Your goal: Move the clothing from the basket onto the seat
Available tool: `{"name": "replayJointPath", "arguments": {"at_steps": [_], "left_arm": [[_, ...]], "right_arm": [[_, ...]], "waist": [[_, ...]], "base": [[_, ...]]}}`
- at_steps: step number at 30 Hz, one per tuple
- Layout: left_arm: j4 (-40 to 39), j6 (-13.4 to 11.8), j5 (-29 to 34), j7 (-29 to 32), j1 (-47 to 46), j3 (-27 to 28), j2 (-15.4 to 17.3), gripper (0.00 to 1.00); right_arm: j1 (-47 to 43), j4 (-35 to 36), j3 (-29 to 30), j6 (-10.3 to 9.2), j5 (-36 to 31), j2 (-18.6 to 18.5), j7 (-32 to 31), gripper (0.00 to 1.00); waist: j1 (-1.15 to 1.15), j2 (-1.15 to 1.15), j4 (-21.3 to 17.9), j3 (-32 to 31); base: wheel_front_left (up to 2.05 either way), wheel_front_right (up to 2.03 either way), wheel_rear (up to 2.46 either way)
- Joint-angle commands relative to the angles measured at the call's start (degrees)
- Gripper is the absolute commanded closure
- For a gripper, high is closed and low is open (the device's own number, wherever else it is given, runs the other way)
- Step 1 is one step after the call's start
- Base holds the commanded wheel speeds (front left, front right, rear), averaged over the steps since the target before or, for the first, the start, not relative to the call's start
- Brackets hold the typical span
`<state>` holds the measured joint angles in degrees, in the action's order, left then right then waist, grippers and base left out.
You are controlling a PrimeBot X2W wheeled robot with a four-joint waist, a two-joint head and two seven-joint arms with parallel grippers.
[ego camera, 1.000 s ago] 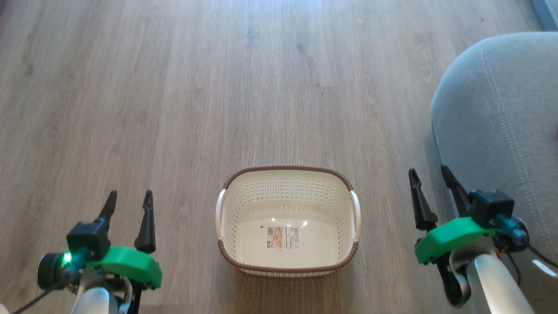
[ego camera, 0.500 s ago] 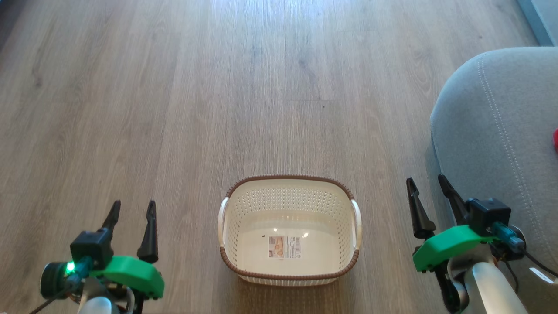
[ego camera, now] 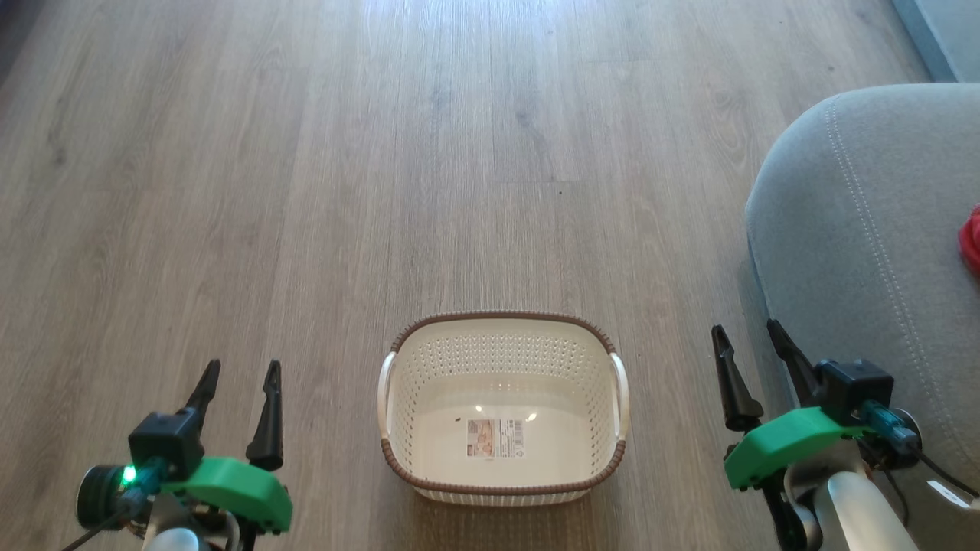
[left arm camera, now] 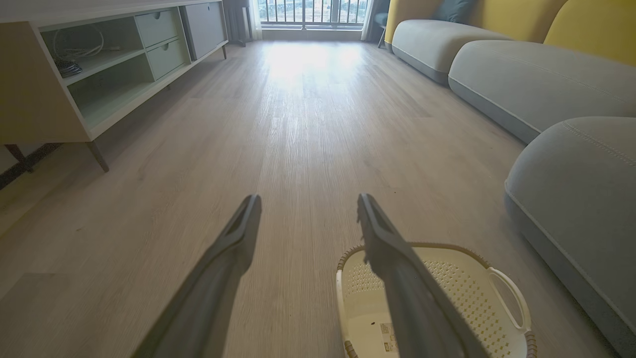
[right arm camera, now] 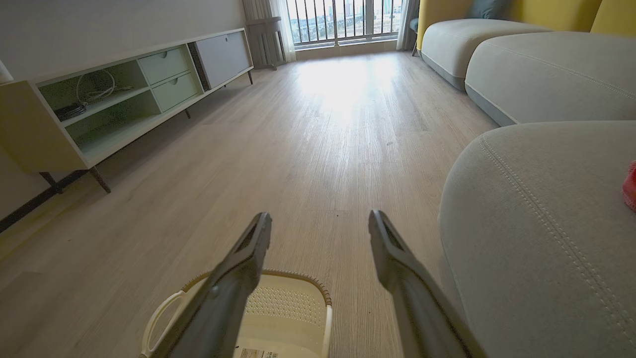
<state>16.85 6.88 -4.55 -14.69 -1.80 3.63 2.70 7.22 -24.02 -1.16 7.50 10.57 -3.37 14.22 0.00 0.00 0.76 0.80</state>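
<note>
The cream basket with a brown rim stands on the wood floor at the lower middle of the head view, with only a paper label on its bottom. The grey seat fills the right side, and a bit of red clothing lies on it at the right edge. My left gripper is open to the left of the basket. My right gripper is open between basket and seat. The basket sits lower right in the left wrist view and low in the right wrist view, where the seat and clothing are on the right.
A low cabinet with open shelves and drawers runs along the left wall. More grey sofa cushions with yellow backs line the right side. A window with railings is at the far end. Open wood floor stretches ahead.
The head camera has shifted, so the basket and both grippers sit lower in the picture and the red clothing on the seat has come into view. Both grippers stay open.
</note>
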Motion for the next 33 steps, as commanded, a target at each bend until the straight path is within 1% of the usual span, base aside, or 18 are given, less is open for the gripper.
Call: {"name": "replayJointPath", "arguments": {"at_steps": [1,2,3,6,33], "left_arm": [[-1.97,0.18,-1.0,-0.31,-1.3,1.48,0.21,0.0],[-1.97,0.18,-1.0,-0.31,-1.3,1.48,0.21,0.0],[0.16,0.0,-1.07,0.0,0.0,-0.03,-0.03,1.0],[2.83,-0.01,-1.12,0.09,0.95,-0.01,-0.16,1.0],[1.65,0.12,-19.78,4.68,-0.22,0.64,-0.09,1.0]], "right_arm": [[0.91,2.08,-1.35,-0.01,0.28,0.42,0.77,0.0],[0.91,2.08,-1.35,-0.01,0.28,0.42,0.77,0.0],[-0.01,-0.12,0.0,0.01,0.01,0.03,-0.01,1.0],[-0.97,-2.64,0.0,0.01,0.05,0.03,-0.12,1.0],[-0.99,0.09,1.68,0.01,17.64,0.13,-4.59,1.0]], "waist": [[0.0,0.0,-0.05,-0.05],[0.0,0.0,-0.05,-0.05],[0.0,0.0,-0.06,-0.05],[0.0,0.0,-0.08,-0.06],[0.0,0.0,-0.23,-0.18]], "base": [[0.0,0.0,0.0],[0.0,0.0,0.0],[0.0,0.0,0.0],[0.0,0.0,0.0],[0.0,0.0,0.0]]}}
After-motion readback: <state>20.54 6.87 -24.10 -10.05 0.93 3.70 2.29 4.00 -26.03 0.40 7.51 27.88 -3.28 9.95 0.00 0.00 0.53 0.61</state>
